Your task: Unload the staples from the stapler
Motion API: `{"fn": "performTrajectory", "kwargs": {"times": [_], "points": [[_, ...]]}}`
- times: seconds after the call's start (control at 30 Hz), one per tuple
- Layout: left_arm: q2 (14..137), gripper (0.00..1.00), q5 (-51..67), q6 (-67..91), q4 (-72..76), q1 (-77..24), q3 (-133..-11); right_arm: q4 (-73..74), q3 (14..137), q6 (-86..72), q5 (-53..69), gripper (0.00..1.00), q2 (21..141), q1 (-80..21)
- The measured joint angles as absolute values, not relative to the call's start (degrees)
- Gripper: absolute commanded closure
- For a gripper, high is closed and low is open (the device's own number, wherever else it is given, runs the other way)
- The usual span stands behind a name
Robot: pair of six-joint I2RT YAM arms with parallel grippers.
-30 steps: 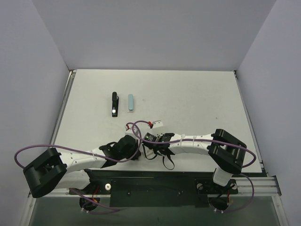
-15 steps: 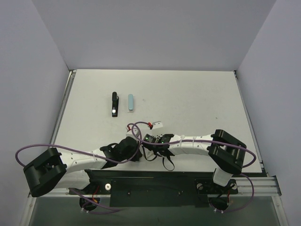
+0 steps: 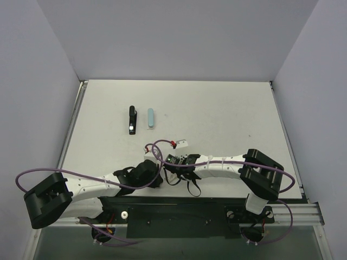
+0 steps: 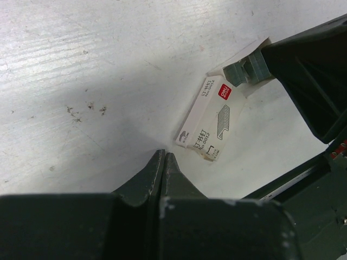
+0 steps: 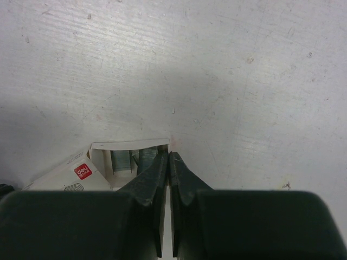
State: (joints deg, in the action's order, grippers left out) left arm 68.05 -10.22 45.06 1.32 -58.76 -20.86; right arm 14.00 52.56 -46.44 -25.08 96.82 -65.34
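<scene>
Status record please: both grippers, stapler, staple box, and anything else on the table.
left gripper: shut, empty, low over the table, just short of the staple box
right gripper: shut, tips at the box's open tray; contact unclear
staple box: white, tray slid out, staples showing
stapler: black, lying far left, apart from both arms
blue item: lying parallel to the stapler, on its right, not touching it
</scene>
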Motion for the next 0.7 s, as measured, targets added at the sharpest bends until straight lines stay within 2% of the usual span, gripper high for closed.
{"fn": "performTrajectory", "kwargs": {"times": [0.7], "points": [[69.5,1.0,-7.8,46.3,4.4,-58.8,-20.6,14.9,53.3,-46.6,-25.1,1.0,97.4,-65.3]]}}
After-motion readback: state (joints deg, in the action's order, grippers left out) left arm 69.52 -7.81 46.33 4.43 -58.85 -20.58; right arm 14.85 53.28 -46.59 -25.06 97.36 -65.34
